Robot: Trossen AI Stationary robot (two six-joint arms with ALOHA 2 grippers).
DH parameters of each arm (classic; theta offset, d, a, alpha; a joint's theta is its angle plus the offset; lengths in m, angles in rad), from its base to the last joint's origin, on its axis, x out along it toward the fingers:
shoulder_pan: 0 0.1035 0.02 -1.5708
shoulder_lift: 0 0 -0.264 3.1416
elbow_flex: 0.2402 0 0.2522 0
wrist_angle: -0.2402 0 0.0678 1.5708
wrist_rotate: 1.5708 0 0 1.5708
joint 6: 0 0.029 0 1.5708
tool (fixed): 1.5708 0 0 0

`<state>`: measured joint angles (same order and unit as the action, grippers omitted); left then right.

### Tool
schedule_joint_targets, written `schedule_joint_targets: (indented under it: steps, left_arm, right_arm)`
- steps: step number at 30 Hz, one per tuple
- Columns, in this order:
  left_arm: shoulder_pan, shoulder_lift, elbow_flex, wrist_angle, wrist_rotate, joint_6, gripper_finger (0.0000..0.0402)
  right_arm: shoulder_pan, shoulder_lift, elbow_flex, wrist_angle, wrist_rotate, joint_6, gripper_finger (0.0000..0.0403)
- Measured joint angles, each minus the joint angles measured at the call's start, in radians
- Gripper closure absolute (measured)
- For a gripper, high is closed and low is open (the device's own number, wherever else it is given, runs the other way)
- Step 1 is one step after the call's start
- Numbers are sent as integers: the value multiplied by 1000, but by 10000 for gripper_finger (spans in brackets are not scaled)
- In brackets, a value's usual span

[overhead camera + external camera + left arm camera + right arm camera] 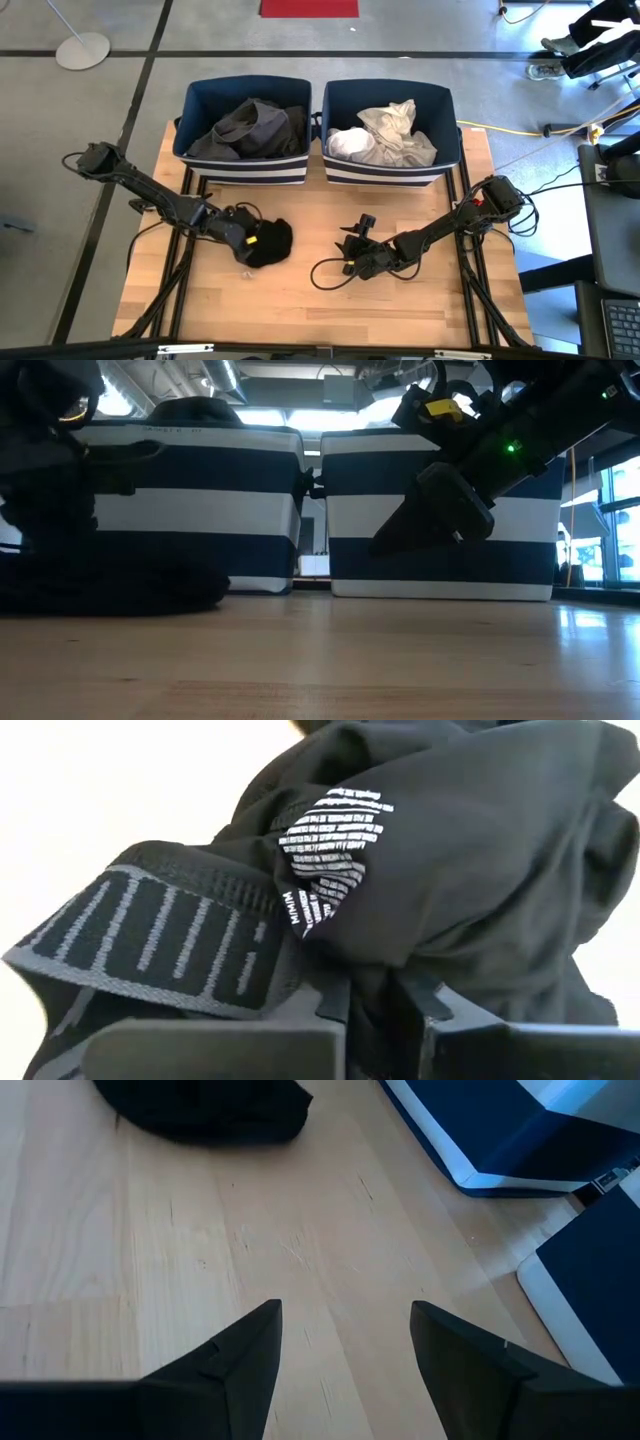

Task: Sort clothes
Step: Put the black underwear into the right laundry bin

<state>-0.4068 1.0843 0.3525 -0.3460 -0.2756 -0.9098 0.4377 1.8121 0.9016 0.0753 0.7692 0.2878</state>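
Note:
A black garment [272,243] lies bunched on the wooden table, left of centre. In the left wrist view it shows a ribbed grey-striped band [150,935] and a white printed label [330,845]. It also shows in the low view [110,585] and the right wrist view [205,1108]. My left gripper [246,238] is at the garment's left side, shut on its fabric. My right gripper [350,248] is open and empty just above the table, right of centre, and shows in its wrist view [345,1345]. My left gripper pinches a bunch of the garment's black fabric [372,982] between its two fingers, right beside the ribbed band. The fingers come slanting down from the table's left. I cannot tell how many layers are held. The garment rests on the table in a slack heap.
Two navy bins with white stripes stand at the table's far edge. The left bin [192,105] holds dark grey clothes [250,128]. The right bin [452,110] holds white and light grey clothes [385,135]. Bare wood lies toward the near edge.

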Motion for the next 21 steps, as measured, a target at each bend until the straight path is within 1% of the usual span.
schedule_joint_targets:
  steps: [3,7,12,15,19,21]
  left_arm:
    - [0,0,20,28,-2,26,377]
    - [0,0,53,52,-17,76,385]
    - [0,-1,86,52,-70,139,382]
    - [0,-2,92,83,-102,201,377]
    - [0,-2,93,173,-135,272,375]
    - [0,-2,93,212,-149,297,375]
  right_arm:
    - [0,0,0,0,0,0,180]
    - [0,0,0,2,0,0,180]
    - [0,0,0,35,-2,22,180]
    - [0,0,0,120,-1,20,180]
    - [0,0,0,274,32,-47,180]
    - [-7,0,0,348,18,-83,180]
